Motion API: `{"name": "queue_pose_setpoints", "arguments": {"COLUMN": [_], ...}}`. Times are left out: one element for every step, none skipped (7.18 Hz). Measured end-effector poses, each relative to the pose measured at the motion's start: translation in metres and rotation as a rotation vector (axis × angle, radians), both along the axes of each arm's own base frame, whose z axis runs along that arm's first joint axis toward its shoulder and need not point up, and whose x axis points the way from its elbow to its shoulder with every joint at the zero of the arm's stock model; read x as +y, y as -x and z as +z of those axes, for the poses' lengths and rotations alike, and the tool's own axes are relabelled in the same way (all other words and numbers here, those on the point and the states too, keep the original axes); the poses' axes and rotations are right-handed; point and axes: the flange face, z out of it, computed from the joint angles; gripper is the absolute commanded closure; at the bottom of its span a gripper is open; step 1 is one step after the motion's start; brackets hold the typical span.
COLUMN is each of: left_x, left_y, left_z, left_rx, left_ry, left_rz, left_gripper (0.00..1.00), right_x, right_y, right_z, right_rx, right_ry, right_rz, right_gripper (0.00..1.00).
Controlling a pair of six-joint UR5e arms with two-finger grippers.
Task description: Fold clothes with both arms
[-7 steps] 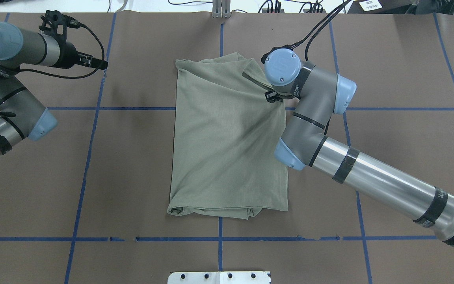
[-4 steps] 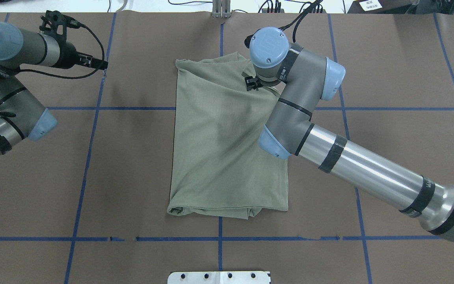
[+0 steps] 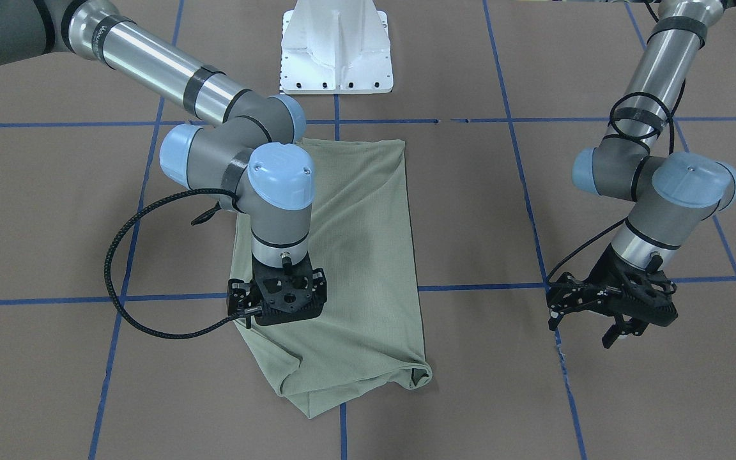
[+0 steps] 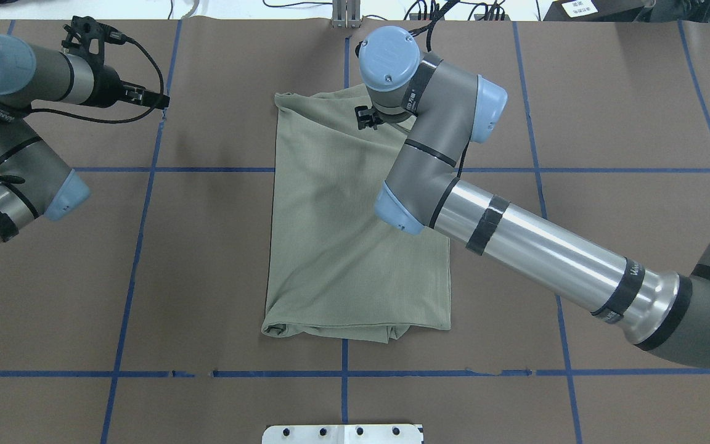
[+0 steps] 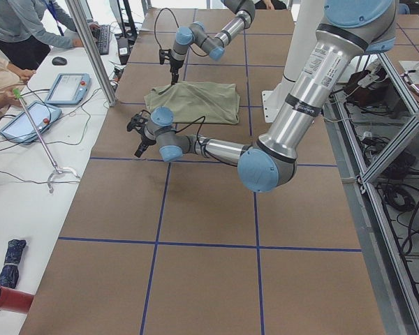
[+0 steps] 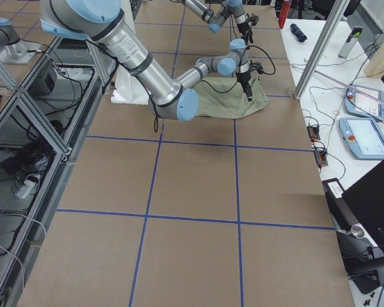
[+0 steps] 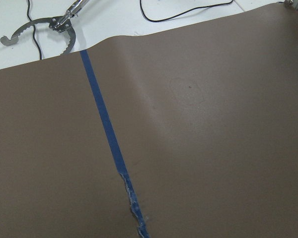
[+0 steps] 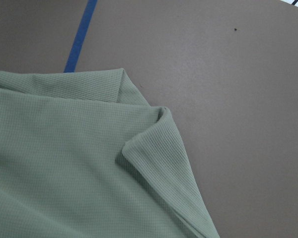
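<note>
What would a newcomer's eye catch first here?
The sage-green shirt stands out first, folded into a long rectangle at the centre of the brown, blue-taped table. The right arm stretches across it, with its hand low over the shirt's far edge, on the robot's right. The left hand hangs over bare table, well away from the cloth.

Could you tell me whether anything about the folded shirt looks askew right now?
Yes: the shirt is not squared. At its far right corner a ribbed band lies doubled over on top, and its near edge is bunched and uneven.
</note>
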Motion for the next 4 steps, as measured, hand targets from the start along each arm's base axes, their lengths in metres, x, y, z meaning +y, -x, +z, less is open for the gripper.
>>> {"name": "queue_pose_setpoints", "arguments": {"left_x": [0.000, 0.000, 0.000, 0.001], "left_y": [0.000, 0.000, 0.001, 0.001], "left_z": [0.000, 0.000, 0.000, -0.001], "left_rx": [0.001, 0.001, 0.002, 0.005], "left_ry": [-0.001, -0.002, -0.002, -0.006], "left_rz": [0.000, 0.000, 0.000, 0.001], "left_gripper": [0.00, 0.00, 0.00, 0.00], "right_x": [-0.009, -0.017, -0.020, -0.022], "right_y": [0.011, 0.019, 0.023, 0.025], "right_z": [0.004, 0.009, 0.010, 0.009], "right_rx": [0.010, 0.025, 0.033, 0.039], "right_ry": [-0.006, -0.011, -0.015, -0.022], "right_rz": [0.008, 0.019, 0.025, 0.031], "right_gripper": [0.04, 0.04, 0.04, 0.03]}}
